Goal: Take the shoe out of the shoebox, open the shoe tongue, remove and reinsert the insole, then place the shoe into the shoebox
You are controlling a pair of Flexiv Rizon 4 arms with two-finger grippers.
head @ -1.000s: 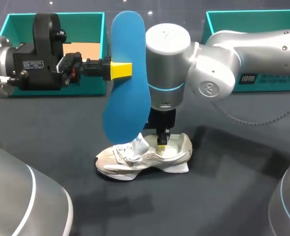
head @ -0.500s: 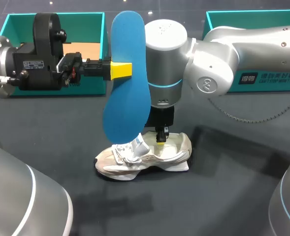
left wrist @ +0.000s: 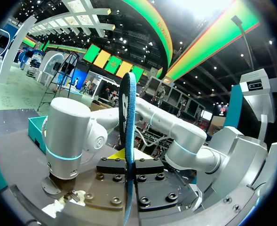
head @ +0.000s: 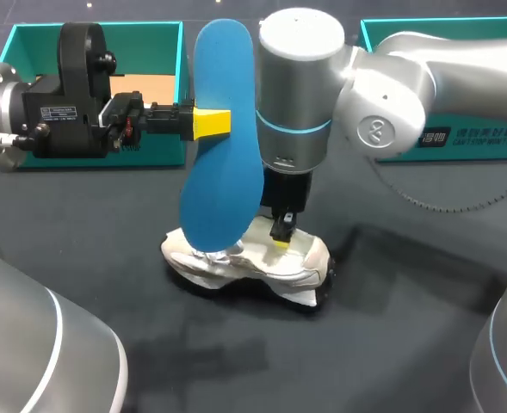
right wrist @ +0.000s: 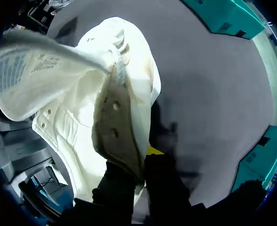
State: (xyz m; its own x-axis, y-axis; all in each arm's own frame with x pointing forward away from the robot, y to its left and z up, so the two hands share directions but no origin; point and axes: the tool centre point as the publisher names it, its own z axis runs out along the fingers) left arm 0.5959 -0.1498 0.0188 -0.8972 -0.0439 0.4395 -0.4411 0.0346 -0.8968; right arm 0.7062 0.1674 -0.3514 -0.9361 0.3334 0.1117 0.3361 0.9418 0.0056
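Observation:
A blue insole [head: 223,146] stands upright in the air above the shoe, with my left gripper [head: 212,122] shut on its edge. From the left wrist the insole [left wrist: 127,117] is seen edge-on between the yellow tips of that gripper [left wrist: 128,157]. A white shoe [head: 244,258] lies on the dark table under the insole, tipped up on one side. My right gripper [head: 281,237] comes straight down onto it, shut on the rim of its opening. The right wrist view has the shoe [right wrist: 105,89] with its tongue folded back, and the rim pinched in my right gripper [right wrist: 140,167].
A teal box [head: 163,146] with a brown floor stands at the back left behind my left gripper. A second teal box [head: 477,142] sits at the back right behind my right arm. Dark tabletop [head: 391,327] lies in front of the shoe.
My right gripper has shut on the shoe's rim. The shoe has tipped up and swung round a little on the table. The left arm and the insole have stayed still.

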